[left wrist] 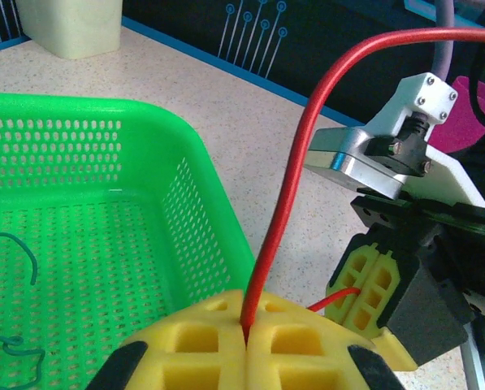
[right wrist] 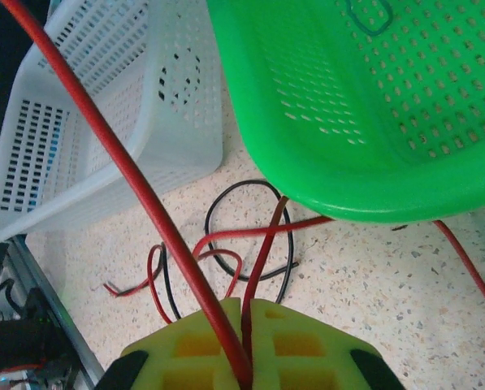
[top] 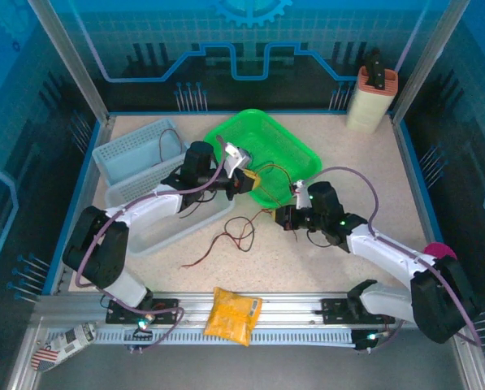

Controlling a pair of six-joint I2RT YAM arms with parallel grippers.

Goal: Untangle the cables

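Left claw (left wrist: pixel 246 329): yellow foam pads together, clamped on a thin red cable (left wrist: pixel 284 203), which rises straight from the pads and arcs off to the claw's right. The green perforated plastic basket (left wrist: pixel 193 187) sits just left of and ahead of this claw, with a dark green thin cable (left wrist: pixel 32 268) lying inside.

Right claw (right wrist: pixel 244 317): pads together, also clamped on thin red cable; cannot tell if it is the same one. Ahead of it, a loose tangle of red, black and brown cables (right wrist: pixel 226 244) lies on the speckled beige worktop (right wrist: pixel 372 276). Part of the tangle runs under the green basket's rim. The pale blue-grey perforated plastic basket (right wrist: pixel 104 122) stands ahead-left.
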